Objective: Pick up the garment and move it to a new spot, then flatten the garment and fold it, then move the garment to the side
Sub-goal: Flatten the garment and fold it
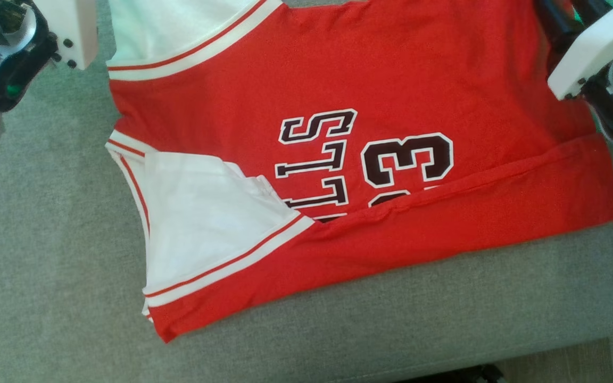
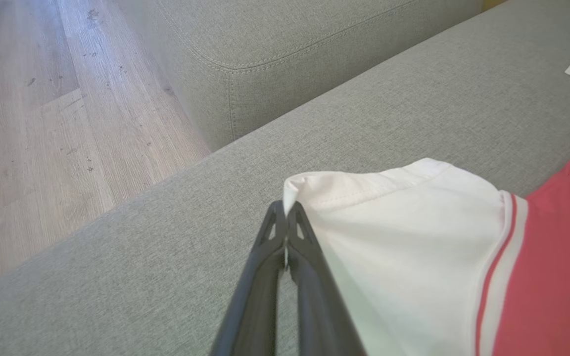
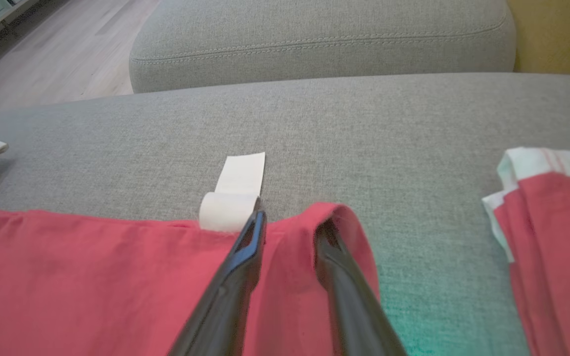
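Observation:
The garment [image 1: 391, 80] is a red jersey with white sleeves, striped trim and dark lettering, lying on a grey sofa seat [image 1: 46, 266]. Its near long edge is folded over the body. In the left wrist view my left gripper [image 2: 285, 210] is shut on the hem corner of a white sleeve [image 2: 413, 237]. My right gripper [image 3: 292, 225] has its fingers apart astride a raised fold of the red hem [image 3: 92, 277], with cloth between them and a gap still showing. In the head view the left wrist [image 1: 14, 58] is at the top left and the right wrist [image 1: 599, 69] at the top right.
A white label [image 3: 238, 190] sticks out from the hem by my right gripper. More red and white cloth [image 3: 547, 232] lies further right. A grey cushion [image 3: 314, 39] rises behind the seat. Wooden floor [image 2: 42, 123] lies past the sofa's edge [image 1: 551, 346].

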